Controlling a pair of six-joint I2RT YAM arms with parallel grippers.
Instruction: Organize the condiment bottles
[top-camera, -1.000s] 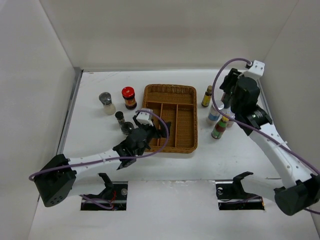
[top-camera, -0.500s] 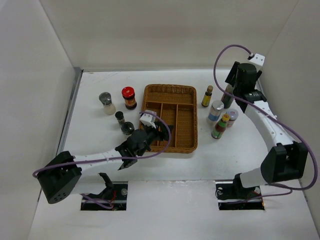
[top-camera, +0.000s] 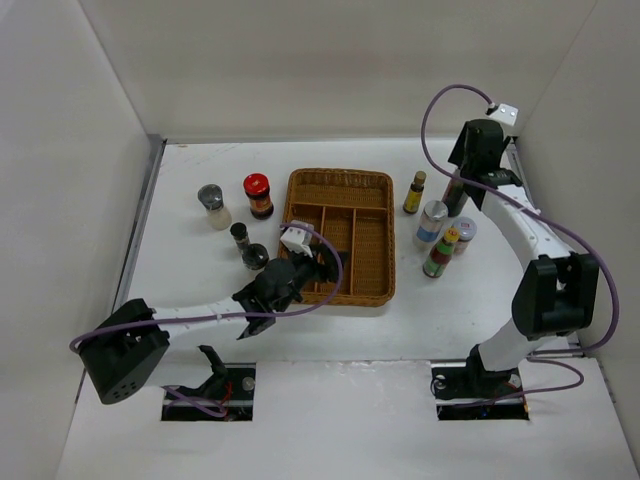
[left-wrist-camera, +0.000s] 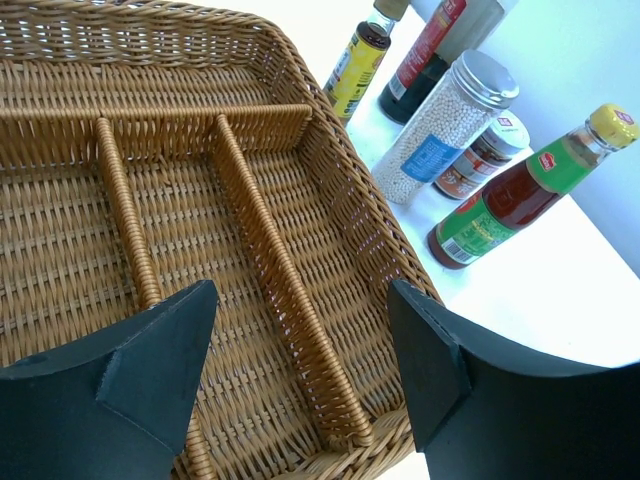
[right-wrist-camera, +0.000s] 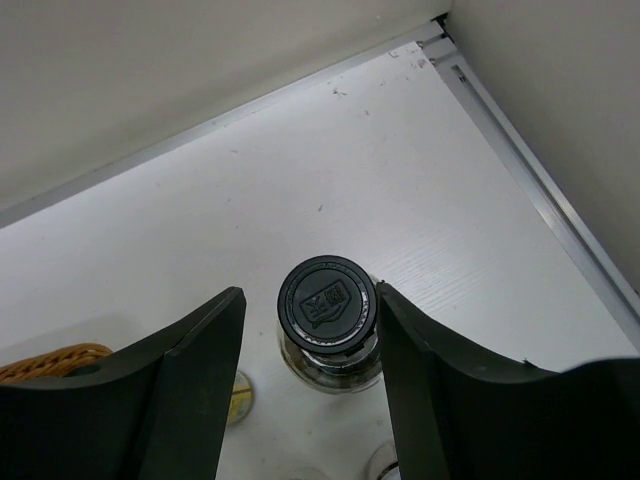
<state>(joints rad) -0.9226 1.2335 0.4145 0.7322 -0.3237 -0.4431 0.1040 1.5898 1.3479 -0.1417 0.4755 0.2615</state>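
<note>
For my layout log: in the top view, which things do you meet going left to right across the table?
In order: silver-capped shaker → red-lidded jar → wicker tray → slim yellow-labelled bottle → blue-labelled shaker → white-lidded jar.

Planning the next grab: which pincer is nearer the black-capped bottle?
Right. The right pincer hangs directly above the bottle, one finger on either side of it; the left pincer is over the tray, well away.
</note>
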